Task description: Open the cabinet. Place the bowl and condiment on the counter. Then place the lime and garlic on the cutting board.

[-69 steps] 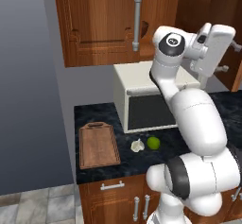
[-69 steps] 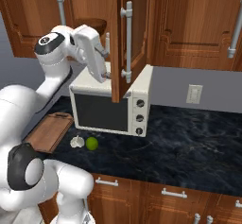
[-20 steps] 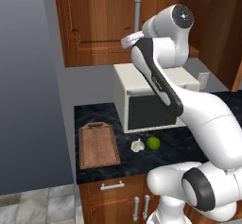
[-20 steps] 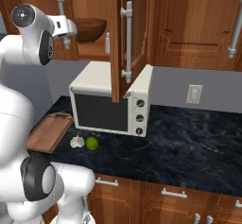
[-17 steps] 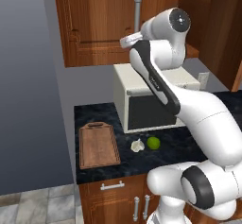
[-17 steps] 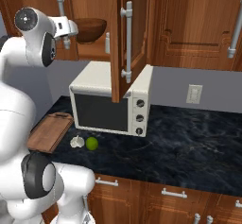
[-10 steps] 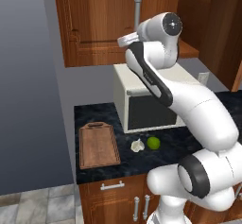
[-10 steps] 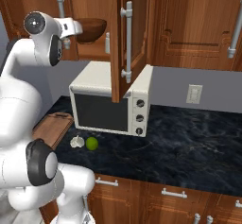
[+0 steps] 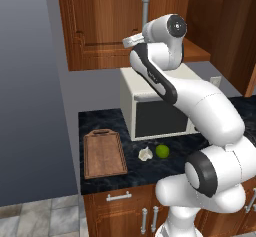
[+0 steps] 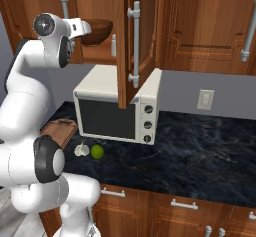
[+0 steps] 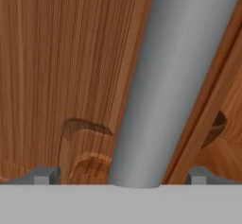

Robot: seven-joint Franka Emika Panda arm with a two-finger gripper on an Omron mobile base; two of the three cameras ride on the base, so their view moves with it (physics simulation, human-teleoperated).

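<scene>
Hand view: gripper [image 11: 122,179] has closed in on the left door's grey handle [image 11: 177,72], jaws wide apart straddling it, nothing clamped. Right cabinet [image 10: 131,36] door hangs open; bowl [image 10: 96,31] sits inside, upper left of right base view.

Flat, even rendered light, moderately bright, no clear source. Soft shadow under the cabinet [image 9: 105,26] and behind the microwave [image 10: 117,113]. No glare. Base views slightly soft; hand view close-up blurry, coarse wood grain.
</scene>
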